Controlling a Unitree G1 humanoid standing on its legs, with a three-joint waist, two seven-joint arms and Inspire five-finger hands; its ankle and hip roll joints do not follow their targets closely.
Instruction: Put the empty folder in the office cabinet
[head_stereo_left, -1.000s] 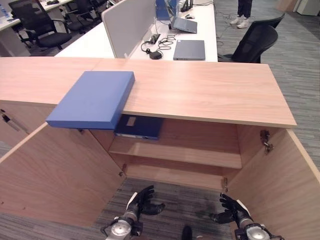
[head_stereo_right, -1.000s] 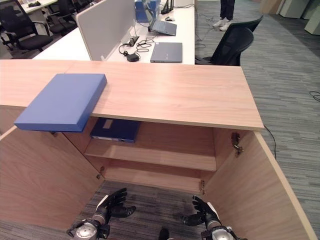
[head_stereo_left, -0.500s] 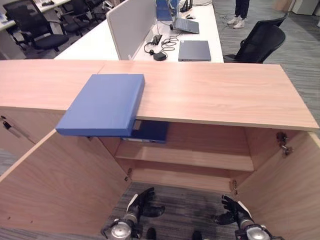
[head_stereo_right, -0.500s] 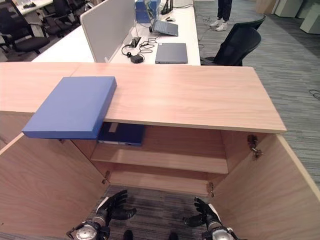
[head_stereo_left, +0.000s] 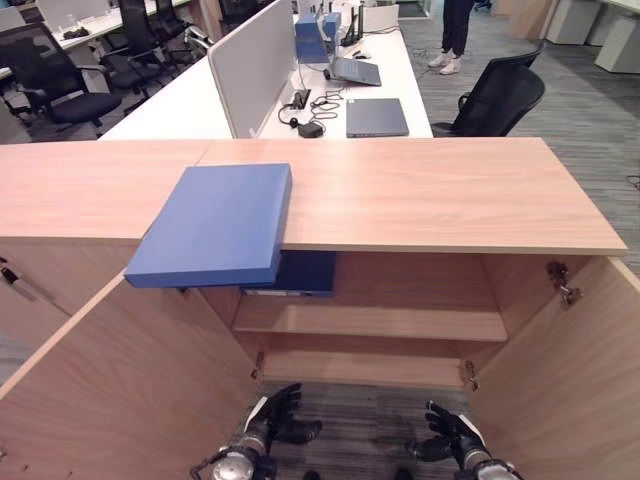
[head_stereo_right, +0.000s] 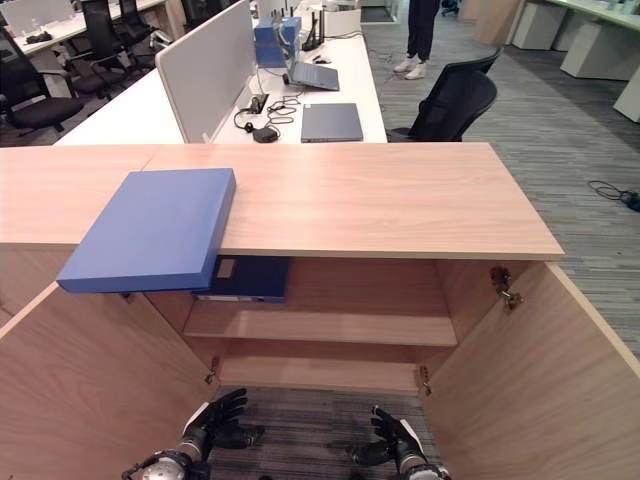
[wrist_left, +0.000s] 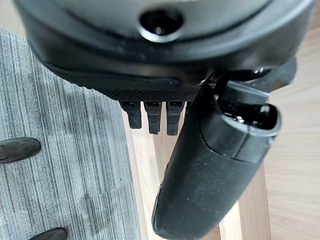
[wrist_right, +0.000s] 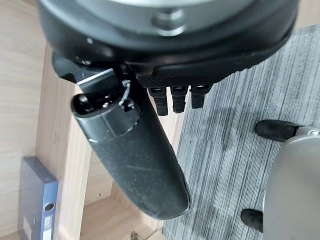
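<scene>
You've got the blue folder (head_stereo_left: 213, 225) overhanging the cabinet (head_stereo_left: 420, 190) top's front edge, both doors open, left hand (head_stereo_left: 272, 418) and right hand (head_stereo_left: 447, 440) low, relaxed, holding nothing.

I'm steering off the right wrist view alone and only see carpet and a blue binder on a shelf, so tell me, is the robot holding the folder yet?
Observer: No. The blue folder lies flat on the cabinet top, with its near end overhanging the front edge.
Operator: Where are the hands, then?
Observer: The left robot hand and the right robot hand hang low in front of the cabinet, fingers relaxed, holding nothing.
Operator: Are the doors open?
Observer: Yes, the left door and the right door both stand wide open.
</scene>
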